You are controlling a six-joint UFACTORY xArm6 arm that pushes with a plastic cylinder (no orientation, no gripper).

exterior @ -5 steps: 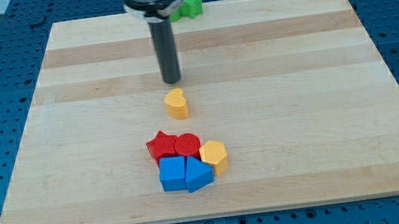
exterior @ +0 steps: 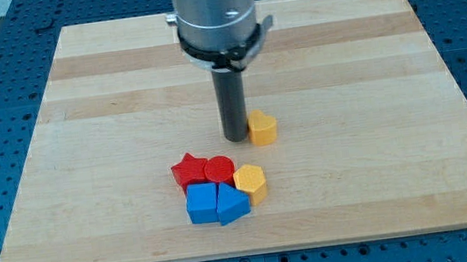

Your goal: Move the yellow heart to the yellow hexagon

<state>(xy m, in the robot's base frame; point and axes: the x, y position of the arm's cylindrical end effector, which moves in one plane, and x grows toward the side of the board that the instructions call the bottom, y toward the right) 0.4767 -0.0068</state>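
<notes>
risk sits in our angle: my tip (exterior: pixel 236 137), a bare rod with nothing to clench, touches the yellow heart (exterior: pixel 262 128) from the view's left, so pushing could slide it past the yellow hexagon (exterior: pixel 251 182) below.

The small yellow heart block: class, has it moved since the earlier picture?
Yes. The yellow heart block has shifted toward the view's right and slightly down, judged against the unmoved yellow hexagon block. My tip now sits just left of it.

Pale wooden board (exterior: pixel 87 165). Yellow heart (exterior: pixel 262 128) touching my tip (exterior: pixel 236 136) at its 3 o'clock. At 6: red star (exterior: pixel 188 169), red cylinder (exterior: pixel 219 169), yellow hexagon (exterior: pixel 250 182), blue cube (exterior: pixel 201 203), second blue block (exterior: pixel 231 204), clustered.
</notes>
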